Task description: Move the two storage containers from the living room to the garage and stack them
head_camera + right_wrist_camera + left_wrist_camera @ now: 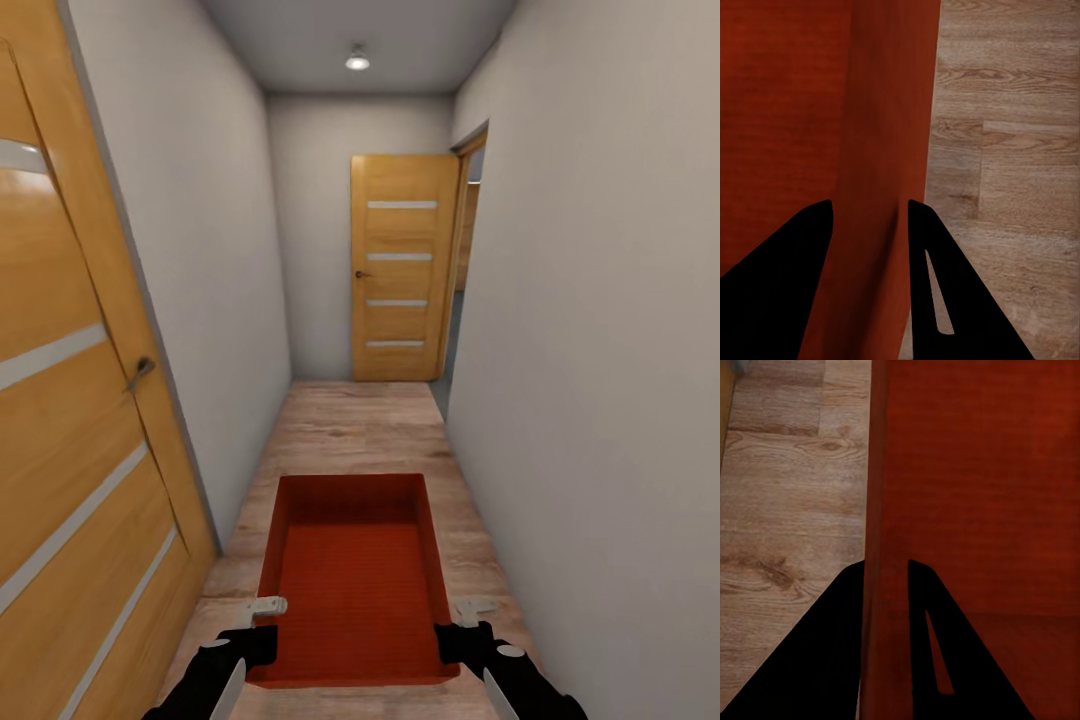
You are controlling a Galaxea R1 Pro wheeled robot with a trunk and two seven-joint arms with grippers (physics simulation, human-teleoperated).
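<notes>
Head view: storage container carried at 6 o'clock, left tool and right tool each pinching a side wall. Risks: thin-wall grips slipping, or clipping the corridor walls near the door at 12 o'clock.

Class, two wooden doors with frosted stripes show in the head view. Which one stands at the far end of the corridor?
The far door, beyond the red container held by both grippers. It looks small and shows four short stripes; the other door fills the near left edge.
</notes>
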